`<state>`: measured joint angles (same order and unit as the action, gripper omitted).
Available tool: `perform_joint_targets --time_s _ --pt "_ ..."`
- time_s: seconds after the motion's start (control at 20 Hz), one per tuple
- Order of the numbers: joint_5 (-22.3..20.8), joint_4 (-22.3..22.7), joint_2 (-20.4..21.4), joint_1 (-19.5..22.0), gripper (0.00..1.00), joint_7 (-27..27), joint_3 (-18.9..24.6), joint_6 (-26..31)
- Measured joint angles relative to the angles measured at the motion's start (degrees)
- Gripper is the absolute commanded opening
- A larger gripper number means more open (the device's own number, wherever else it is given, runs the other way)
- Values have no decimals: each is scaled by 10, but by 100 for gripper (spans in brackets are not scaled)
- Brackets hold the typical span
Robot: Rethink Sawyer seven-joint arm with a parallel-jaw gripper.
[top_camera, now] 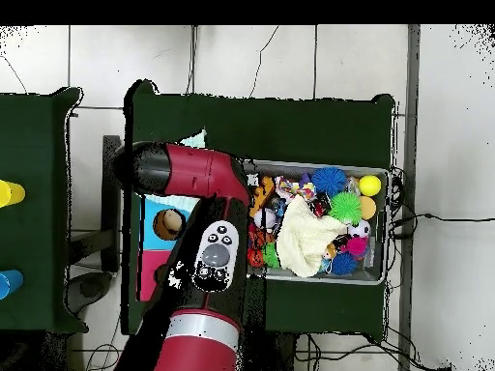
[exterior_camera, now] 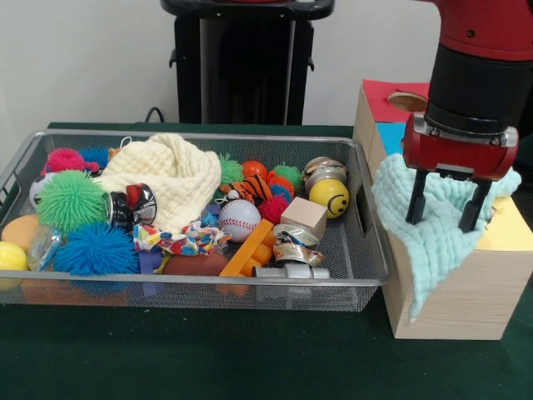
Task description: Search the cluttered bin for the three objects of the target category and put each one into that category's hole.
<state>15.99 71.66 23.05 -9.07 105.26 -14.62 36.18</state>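
Under the spread, empty jaws, mint-green cloth [exterior_camera: 433, 229] draped over the wooden box [exterior_camera: 466, 287], front view only, bin [exterior_camera: 200, 283] with confetti-patterned scrap [exterior_camera: 179, 240] well aside, overhead arm [top_camera: 198, 242] hiding box and gripper [exterior_camera: 444, 198]

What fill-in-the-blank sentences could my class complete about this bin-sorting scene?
1. The gripper hangs with its fingers open above a ____ -coloured waffle cloth draped over the wooden box.
2. The cream cloth lies inside the wire mesh ____.
3. The yellow ball near the bin's box-side end bears a ____ face.
4. The white ball with red stitching is a ____.

Missing words: mint-green; bin; smiley; baseball
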Motion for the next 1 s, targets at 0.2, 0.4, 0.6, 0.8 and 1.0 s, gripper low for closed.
perform_joint_targets --time_s 0.2,0.4,0.6,0.8,1.0 --pt "0 -5 -3 -3 100 0 -4 0" --pt "-1 -9 -4 -3 100 0 -5 0" --pt "-2 -12 -6 -3 100 0 -5 0" --pt "-2 -15 -7 -3 100 0 -5 -1" --pt "-2 -19 -11 -4 0 0 -7 -22"
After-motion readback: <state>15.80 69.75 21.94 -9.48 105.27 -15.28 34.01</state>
